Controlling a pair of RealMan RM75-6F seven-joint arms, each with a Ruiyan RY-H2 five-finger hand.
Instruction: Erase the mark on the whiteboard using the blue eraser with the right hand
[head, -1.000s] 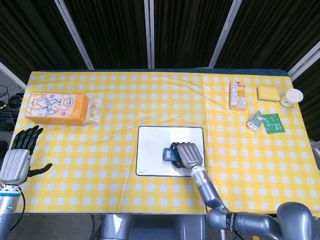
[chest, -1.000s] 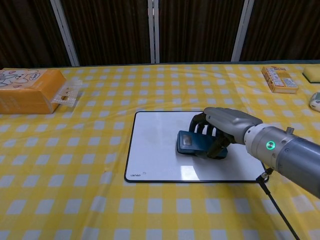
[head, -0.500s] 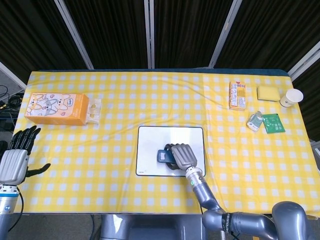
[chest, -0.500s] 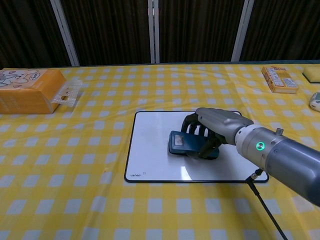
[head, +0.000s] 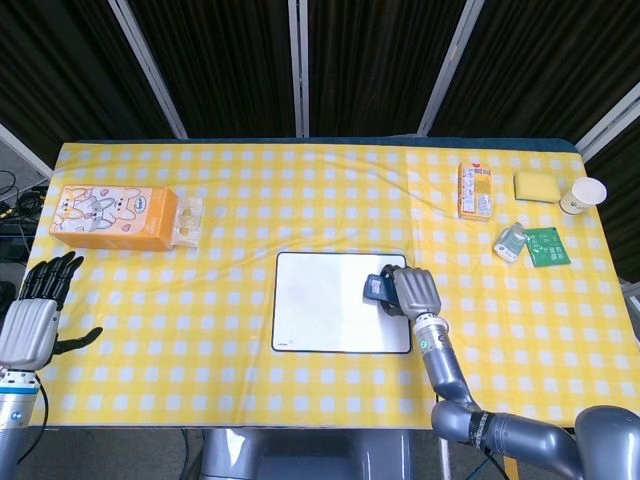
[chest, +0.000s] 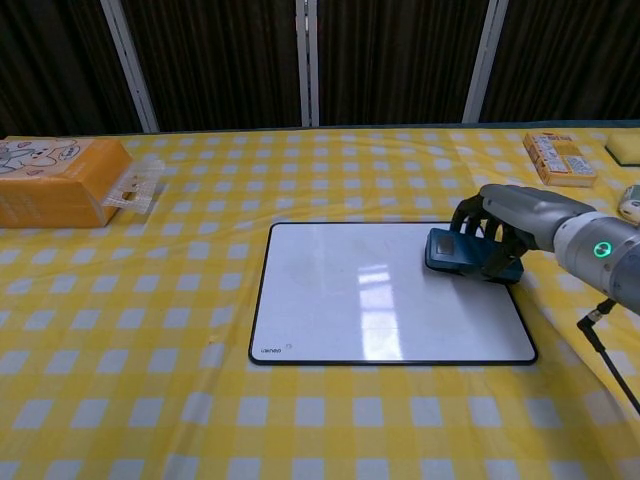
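Note:
The whiteboard (head: 330, 310) (chest: 370, 300) lies flat at the table's front middle, and its white face shows no mark. My right hand (head: 413, 290) (chest: 510, 225) grips the blue eraser (head: 377, 288) (chest: 447, 250) and holds it down on the board's upper right corner. My left hand (head: 35, 315) hangs off the table's left front edge, fingers apart and holding nothing; the chest view does not show it.
An orange tissue box (head: 112, 216) (chest: 55, 180) with a clear packet (head: 188, 220) beside it sits at the far left. A snack box (head: 474, 190) (chest: 560, 158), yellow sponge (head: 537, 186), paper cup (head: 581, 195), small bottle (head: 510, 241) and green packet (head: 547, 246) crowd the back right.
My right hand slid the eraser first to the left near the board's middle, then up and right to the board's upper right corner. The left hand stayed put.

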